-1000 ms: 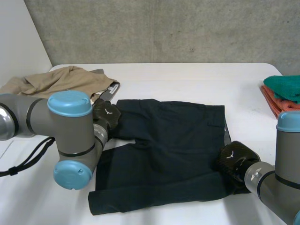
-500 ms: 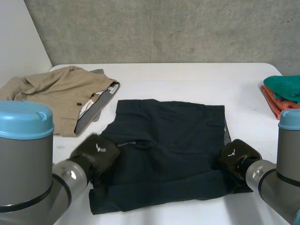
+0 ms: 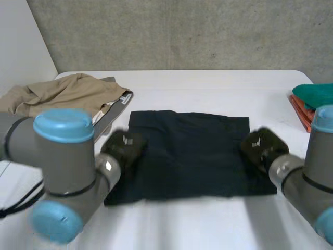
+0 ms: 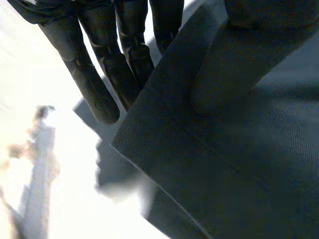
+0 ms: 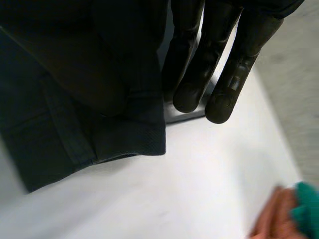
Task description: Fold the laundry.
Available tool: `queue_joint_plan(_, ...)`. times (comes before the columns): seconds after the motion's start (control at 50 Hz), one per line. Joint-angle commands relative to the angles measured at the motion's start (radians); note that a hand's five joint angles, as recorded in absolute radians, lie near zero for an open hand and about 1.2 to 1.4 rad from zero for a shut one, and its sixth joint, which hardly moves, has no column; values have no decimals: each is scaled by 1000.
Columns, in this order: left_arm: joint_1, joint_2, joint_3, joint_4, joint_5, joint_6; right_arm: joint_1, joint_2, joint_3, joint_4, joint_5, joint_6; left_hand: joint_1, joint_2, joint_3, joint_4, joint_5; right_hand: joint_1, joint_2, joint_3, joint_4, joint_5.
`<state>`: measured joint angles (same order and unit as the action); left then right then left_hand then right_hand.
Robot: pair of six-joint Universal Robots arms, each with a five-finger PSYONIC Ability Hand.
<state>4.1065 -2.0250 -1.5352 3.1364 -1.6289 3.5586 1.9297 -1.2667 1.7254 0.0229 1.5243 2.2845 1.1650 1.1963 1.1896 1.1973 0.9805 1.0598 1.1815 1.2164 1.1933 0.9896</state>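
At my far left a tan garment (image 3: 67, 96) lies crumpled, not yet dealt with. My left hand (image 3: 122, 148) is at the left edge of the dark shorts (image 3: 190, 151), and its fingers (image 4: 94, 84) are straight under a lifted layer that my thumb pins from above. The shorts lie in the middle of the surface (image 3: 208, 83), their near part lifted and not yet laid down. My right hand (image 3: 263, 148) is at their right edge, with cloth pinched between thumb and fingers (image 5: 199, 74) in the same way. Beyond it, teal and orange cloths (image 3: 312, 101) sit at the far right edge.

I judge I'm midway through the first fold. Next I should lay both edges down evenly, square them with the layer below, and then let go.
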Motion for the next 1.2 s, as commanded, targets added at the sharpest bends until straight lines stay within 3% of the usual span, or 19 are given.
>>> queue_joint_plan(0.02, 8, -182, 248, 353, -46, 147, 3, 138, -177, -244, 8, 13, 231, 200, 207, 199, 241, 337, 215, 180, 203, 232)
queue_joint_plan(0.12, 32, -360, 435, 502, -46, 262, 6, 297, -335, -397, 5, 10, 231, 200, 207, 199, 241, 337, 215, 180, 203, 232)
queue_joint_plan(0.32, 41, -650, 750, 522, -20, 279, 5, 627, -625, -532, 23, -34, 231, 200, 207, 199, 241, 337, 215, 180, 203, 232)
queue_joint_plan(0.34, 43, -678, 779, 521, -12, 281, 5, 644, -642, -537, 30, -39, 133, 102, 108, 101, 143, 337, 215, 180, 203, 232)
queue_joint_plan(0.36, 43, -687, 787, 522, -8, 281, 5, 659, -658, -541, 37, -43, -121, -152, -146, -153, -111, 204, 82, 47, 70, 99)
queue_joint_plan(0.38, 43, -693, 790, 522, -5, 281, 6, 684, -684, -547, 60, -49, -429, -460, -453, -461, -419, -515, -637, -672, -649, -620)
queue_joint_plan(0.4, 43, -695, 788, 524, -5, 281, 6, 690, -688, -547, 72, -51, -711, -742, -735, -743, -701, -848, -970, -1005, -982, -952)
queue_joint_plan(0.42, 41, -690, 776, 524, -5, 281, 6, 691, -690, -549, 79, -51, -990, -1022, -1015, -1023, -980, -885, -1007, -1042, -1019, -990)
queue_joint_plan(0.52, 32, -583, 682, 527, -8, 270, 6, 635, -659, -535, 86, 3, -990, -1022, -1015, -1023, -980, -885, -1007, -1042, -1019, -990)
queue_joint_plan(0.6, 25, -460, 569, 533, -9, 256, -8, 499, -575, -491, 42, 133, -990, -1022, -1015, -1023, -980, -885, -1007, -1042, -1019, -990)
queue_joint_plan(0.7, 20, -307, 403, 528, -12, 217, -64, 252, -468, -251, -50, 318, -990, -1022, -1015, -1023, -980, -885, -1007, -1042, -1019, -990)
queue_joint_plan(0.78, 8, -198, 276, 522, -11, 165, -103, 184, -423, -47, -110, 420, -990, -1022, -1015, -1023, -980, -885, -1007, -1042, -1019, -990)
queue_joint_plan(0.9, 6, -92, 119, 518, -6, 53, -146, 184, -351, 121, -177, 487, -990, -1022, -1015, -1023, -980, -763, -885, -920, -897, -868)
queue_joint_plan(1.2, 0, -84, 64, 518, -5, 19, -152, 374, -342, -43, -182, 481, -990, -1022, -1015, -1023, -980, -535, -657, -691, -668, -639)
